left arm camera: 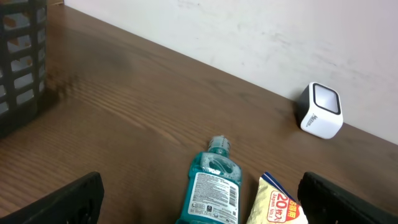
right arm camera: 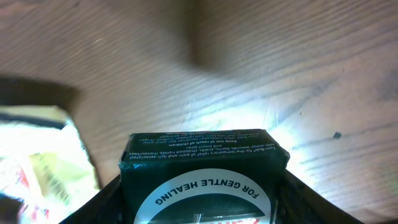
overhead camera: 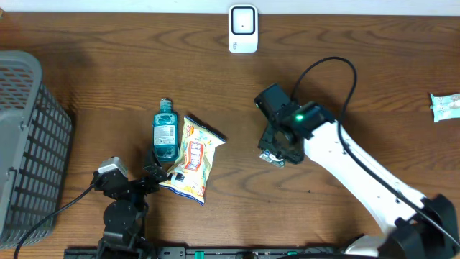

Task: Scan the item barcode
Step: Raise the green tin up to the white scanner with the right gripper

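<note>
Scan prep: right pincer (overhead camera: 279, 147) grips small dark-green cardboard box (right arm camera: 202, 163).
Overhead: white plastic scanner (overhead camera: 243, 29) lies well beyond the pincer. Left wrist: left pincer (left arm camera: 199, 208) gapes, empty. Right wrist: box wedged between its fingers; next, likely, lifting its barcode toward the scanner.

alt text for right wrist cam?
A dark green box printed "FOR GENTLE HEALING" fills the lower centre, gripped on both sides by the right pincer. Behind it lies the brown wooden table, with a blurred snack bag at left.
</note>
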Controlling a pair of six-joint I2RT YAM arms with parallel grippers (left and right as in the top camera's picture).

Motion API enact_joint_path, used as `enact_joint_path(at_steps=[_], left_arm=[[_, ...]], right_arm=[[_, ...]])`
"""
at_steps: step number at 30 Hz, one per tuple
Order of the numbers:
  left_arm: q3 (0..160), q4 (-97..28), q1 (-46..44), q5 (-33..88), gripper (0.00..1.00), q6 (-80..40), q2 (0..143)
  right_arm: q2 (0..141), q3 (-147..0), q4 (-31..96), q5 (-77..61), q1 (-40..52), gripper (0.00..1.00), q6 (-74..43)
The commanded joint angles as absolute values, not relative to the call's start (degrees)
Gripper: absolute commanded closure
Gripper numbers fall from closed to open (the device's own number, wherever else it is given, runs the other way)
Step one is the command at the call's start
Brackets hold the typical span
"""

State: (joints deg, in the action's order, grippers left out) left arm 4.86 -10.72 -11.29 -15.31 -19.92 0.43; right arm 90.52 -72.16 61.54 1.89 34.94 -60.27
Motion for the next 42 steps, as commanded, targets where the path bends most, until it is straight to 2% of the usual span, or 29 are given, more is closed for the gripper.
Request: enact_joint_path(at_steps=[1,8,14,22,30,37,42], left_arm=[[3.9,-12.1,-11.2,-15.6,0.02,-20.3,0.3],[3.9,-12.1,-11.2,-15.6,0.02,-20.3,0.3],[3.9,-12.1,-11.2,-15.6,0.02,-20.3,0.3],[3.9,-12.1,-11.2,-15.6,0.02,-20.3,0.3],[3.9,-12.1,-11.2,-15.6,0.02,-20.3,0.3],[3.9,-12.1,-11.2,-15.7,0.02,-20.3,0.3],[3.9,-12.1,-11.2,-15.6,0.02,-20.3,0.3]], right_arm=[[86.5,-72.3,62.5,-1.4,34.9,0.52,-59.0],[85.0,-72.3,63.0,-2.1,34.9,0.52,-57.6],[85.0,-72.3,54.7,4.7,34.9,0.5,-50.4],[85.2,-72.3,37.5,17.5,34.9,0.52,-40.8],[89.4,-72.3,23.2,20.5,34.9,0.52,-33.9],[99.2,-72.3,1.6,27.0,34.9,0.5,-18.9],[106.4,-72.3,-16.4,27.1,34.5,0.52,-5.8]])
